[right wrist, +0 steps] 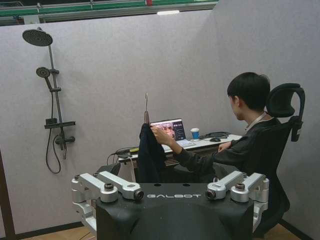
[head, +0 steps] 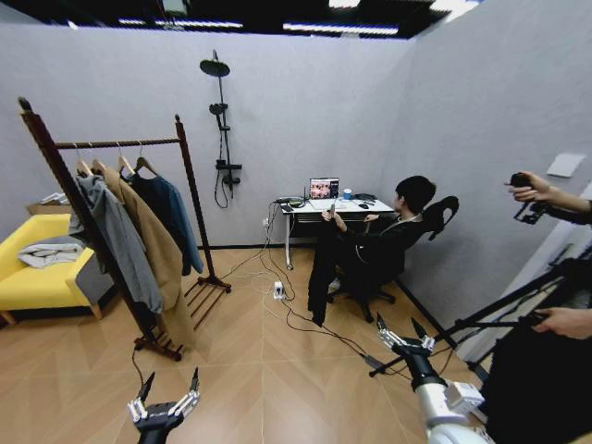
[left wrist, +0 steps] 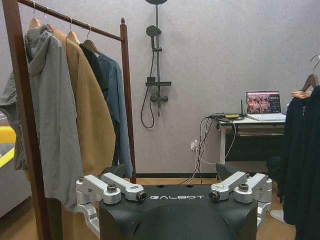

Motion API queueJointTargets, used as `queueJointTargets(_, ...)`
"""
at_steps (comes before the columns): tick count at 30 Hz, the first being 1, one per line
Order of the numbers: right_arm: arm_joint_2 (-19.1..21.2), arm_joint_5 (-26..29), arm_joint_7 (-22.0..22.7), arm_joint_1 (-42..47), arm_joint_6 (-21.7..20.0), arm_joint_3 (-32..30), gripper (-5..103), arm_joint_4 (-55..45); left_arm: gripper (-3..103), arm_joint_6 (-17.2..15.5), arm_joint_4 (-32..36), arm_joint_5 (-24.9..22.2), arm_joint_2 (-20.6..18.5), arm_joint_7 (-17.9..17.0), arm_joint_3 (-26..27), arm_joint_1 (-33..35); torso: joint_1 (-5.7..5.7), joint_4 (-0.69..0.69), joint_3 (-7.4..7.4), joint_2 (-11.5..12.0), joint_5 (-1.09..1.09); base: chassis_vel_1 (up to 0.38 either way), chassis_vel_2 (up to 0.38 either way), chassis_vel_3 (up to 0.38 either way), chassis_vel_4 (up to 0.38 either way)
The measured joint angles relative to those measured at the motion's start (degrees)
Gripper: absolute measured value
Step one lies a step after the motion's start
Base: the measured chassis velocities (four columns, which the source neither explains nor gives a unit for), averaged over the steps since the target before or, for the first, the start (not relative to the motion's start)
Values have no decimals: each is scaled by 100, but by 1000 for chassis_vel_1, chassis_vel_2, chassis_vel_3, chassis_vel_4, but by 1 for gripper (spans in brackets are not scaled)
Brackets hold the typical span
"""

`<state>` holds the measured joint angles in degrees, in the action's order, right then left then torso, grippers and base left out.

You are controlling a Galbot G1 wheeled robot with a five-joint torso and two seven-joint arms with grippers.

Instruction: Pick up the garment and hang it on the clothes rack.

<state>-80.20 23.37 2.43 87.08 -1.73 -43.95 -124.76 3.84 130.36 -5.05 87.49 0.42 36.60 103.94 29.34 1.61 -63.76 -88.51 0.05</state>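
The garment (head: pixel 323 268), a black jacket on a hanger, hangs from the raised hand of a person seated at the desk; it also appears as the garment (left wrist: pixel 303 160) and the garment (right wrist: pixel 149 156). The clothes rack (head: pixel 116 143) stands at the left with grey, tan and teal clothes on its bar; it is close in the left wrist view, rack (left wrist: pixel 127 100). My left gripper (head: pixel 171 377) is open low in front of me, well short of the rack, left gripper (left wrist: pixel 177 196). My right gripper (head: pixel 398 324) is open, pointing toward the person, right gripper (right wrist: pixel 174 194).
A yellow sofa (head: pixel 37 277) sits behind the rack. Cables and a power strip (head: pixel 278 290) lie on the wooden floor between me and the desk (head: pixel 338 208). A tripod (head: pixel 490 319) slants in at the right. A shower fixture (head: pixel 220 129) hangs on the back wall.
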Motion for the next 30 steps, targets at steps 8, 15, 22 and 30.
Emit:
queueJointTargets(8, -7, -5, -38, 31, 39, -15, 100, -19, 100, 0, 0, 0, 0, 1, 0, 0, 0, 1, 0, 0, -6, -314, 325, 327, -331)
queueJointTargets(15, -9, -6, -58, 2, 82, -48, 100, 51, 100, 0, -1, 0, -2, 0, 1, -1, 1, 4, 1, 0, -11, -369, 355, 372, -350)
queueJointTargets(22, 0, -8, -79, -28, 96, -37, 100, 78, 100, 0, -1, 0, 0, 0, -1, 0, 0, 4, 0, 0, -10, -352, 337, 347, -360)
queueJointTargets(30, 49, -154, 7, -167, 113, -51, 100, -11, 100, 0, 0, 0, -1, 1, 1, 0, -1, 2, 1, -1, -12, -363, 345, 352, -353)
